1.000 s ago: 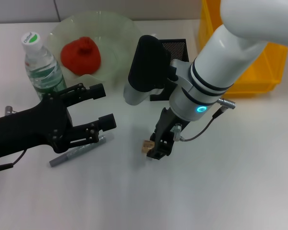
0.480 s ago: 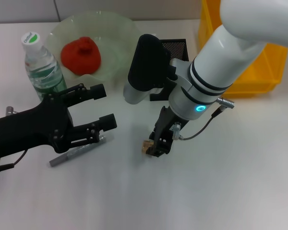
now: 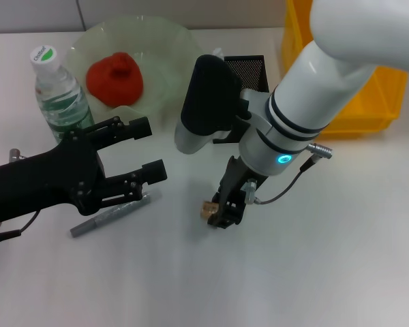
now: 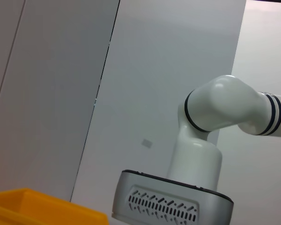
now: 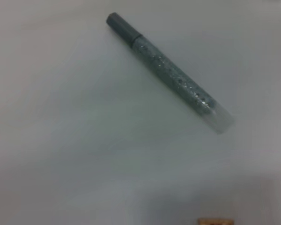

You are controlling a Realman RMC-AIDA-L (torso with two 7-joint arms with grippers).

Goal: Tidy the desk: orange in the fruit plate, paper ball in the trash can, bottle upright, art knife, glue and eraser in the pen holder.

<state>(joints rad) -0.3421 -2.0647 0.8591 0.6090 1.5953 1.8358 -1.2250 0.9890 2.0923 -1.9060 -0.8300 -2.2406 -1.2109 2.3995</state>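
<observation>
Eraser (image 3: 207, 207), a small tan block, sits on the white table (image 3: 341, 259) right at the tips of the right end effector (image 3: 225, 210), which points down at it with its black fingers around or against the block; whether they have clenched on it I cannot tell. The risk here is a glancing grip: the block shows mostly to one side of the fingers, so closing off-centre could squirt it away across the table or tip it out on the lift. The pen holder (image 3: 244, 71) stands beyond the right end effector, partly hidden by the arm. The left end effector (image 3: 147, 151) hangs released, jaws apart, above the glitter glue stick (image 3: 109, 215), near enough that a careless sweep could knock the stick or crowd the right arm.
</observation>
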